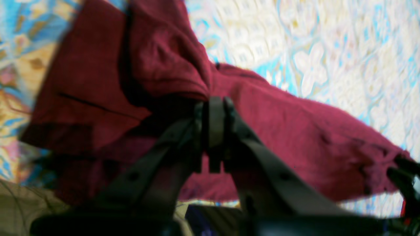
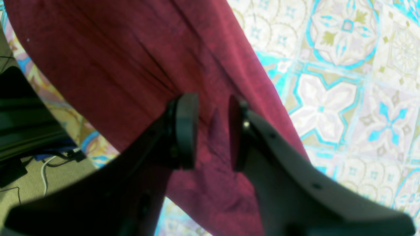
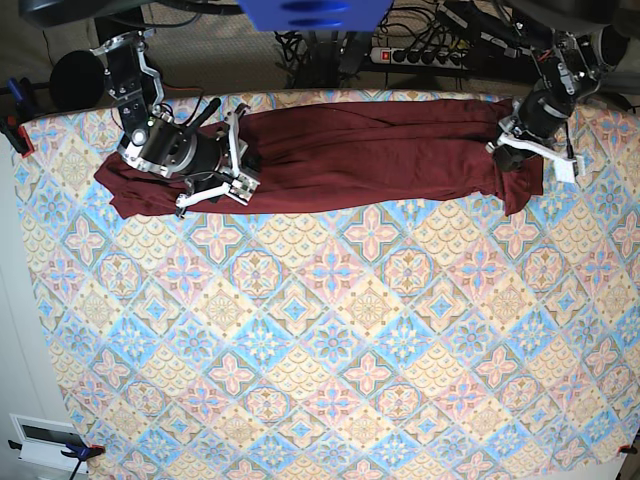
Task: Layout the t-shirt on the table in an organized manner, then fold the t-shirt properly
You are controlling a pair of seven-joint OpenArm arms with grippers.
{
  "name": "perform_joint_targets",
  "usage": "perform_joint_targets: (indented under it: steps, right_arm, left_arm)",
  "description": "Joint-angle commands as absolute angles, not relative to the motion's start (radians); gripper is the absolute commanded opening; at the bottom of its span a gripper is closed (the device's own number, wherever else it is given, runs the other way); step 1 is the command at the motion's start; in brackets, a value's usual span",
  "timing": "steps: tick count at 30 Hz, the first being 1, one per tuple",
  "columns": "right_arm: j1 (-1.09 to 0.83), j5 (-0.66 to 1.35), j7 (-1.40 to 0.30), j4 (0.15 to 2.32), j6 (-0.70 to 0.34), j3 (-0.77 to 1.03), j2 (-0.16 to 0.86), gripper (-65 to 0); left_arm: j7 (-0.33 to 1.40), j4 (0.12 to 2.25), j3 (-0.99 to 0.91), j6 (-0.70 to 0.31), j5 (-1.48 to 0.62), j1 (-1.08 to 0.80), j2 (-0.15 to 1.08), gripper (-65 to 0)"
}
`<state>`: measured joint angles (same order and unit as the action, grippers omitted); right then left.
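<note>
My left pincer (image 1: 215,123) is clenched on the blurred maroon t-shirt (image 3: 370,155); the right pincer (image 2: 212,131) stands released, cloth between its pads.

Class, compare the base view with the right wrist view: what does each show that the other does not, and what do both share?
Only the base view shows the whole t-shirt stretched in a long band along the table's far edge, plus the left gripper at its end and a power strip behind. Only the right wrist view shows the right gripper up close, its jaws standing apart over the maroon cloth, a fold between them, and cables on the floor. Both show the maroon cloth on the tile-patterned tablecloth.
</note>
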<state>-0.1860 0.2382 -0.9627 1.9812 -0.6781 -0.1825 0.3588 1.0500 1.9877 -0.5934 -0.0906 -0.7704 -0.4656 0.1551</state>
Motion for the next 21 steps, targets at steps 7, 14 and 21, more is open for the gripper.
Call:
perform_joint_targets:
  steps: [7,14,21]
  right_arm:
    - [-0.176,0.248,-0.943,1.995,-0.677,-0.179,0.366,-49.5]
    - [-0.176,0.248,-0.943,1.995,-0.677,-0.180,0.366,-49.5]
    - [-0.176,0.248,-0.943,1.995,-0.677,-0.180,0.366,-49.5]
  left_arm:
    - [1.150,2.006,-0.605,-0.091,-0.766,-0.518,0.176,-47.1]
    - [1.145,2.012,-0.630,-0.099,-0.792,-0.558,0.236,-37.5]
    - [1.152,2.005,-0.811,-0.099,-0.960,-0.479,0.234,-37.3]
